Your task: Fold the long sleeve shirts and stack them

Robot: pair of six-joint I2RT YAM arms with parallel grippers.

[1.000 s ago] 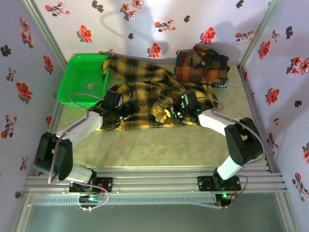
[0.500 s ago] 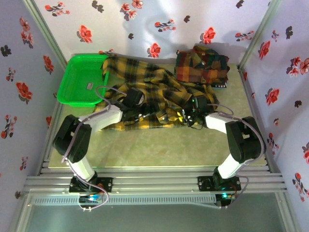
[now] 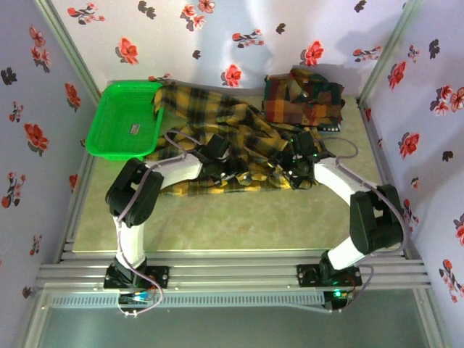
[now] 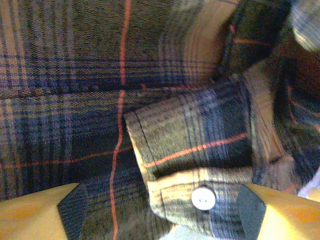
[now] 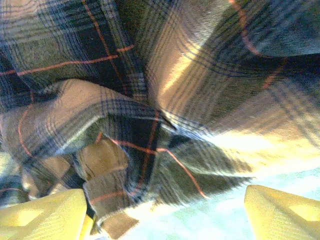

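The mustard-yellow and black plaid shirt point(image 3: 217, 116) lies rumpled across the middle of the table, one end draped on the basket. My left gripper point(image 3: 230, 171) is low over its front part. In the left wrist view the left gripper point(image 4: 160, 216) is open, with a cuff point(image 4: 192, 150) and its white button point(image 4: 203, 198) lying between the fingers point(image 4: 75, 210). My right gripper point(image 3: 288, 174) sits at the shirt's right front; in the right wrist view the right gripper point(image 5: 165, 212) is open, straddling a bunched fabric edge point(image 5: 150, 150) above bare table. Folded red, orange and green plaid shirts point(image 3: 303, 98) are stacked at the back right.
A green plastic basket point(image 3: 123, 123) stands at the back left, against the left wall. Floral walls enclose the table on three sides. Bare tabletop point(image 3: 239, 221) runs along the front between the shirt and the arm bases.
My left arm has swung right across the shirt, its gripper ending near the middle. The right gripper has shifted right and slightly back. The shirt's front folds have bunched between them.
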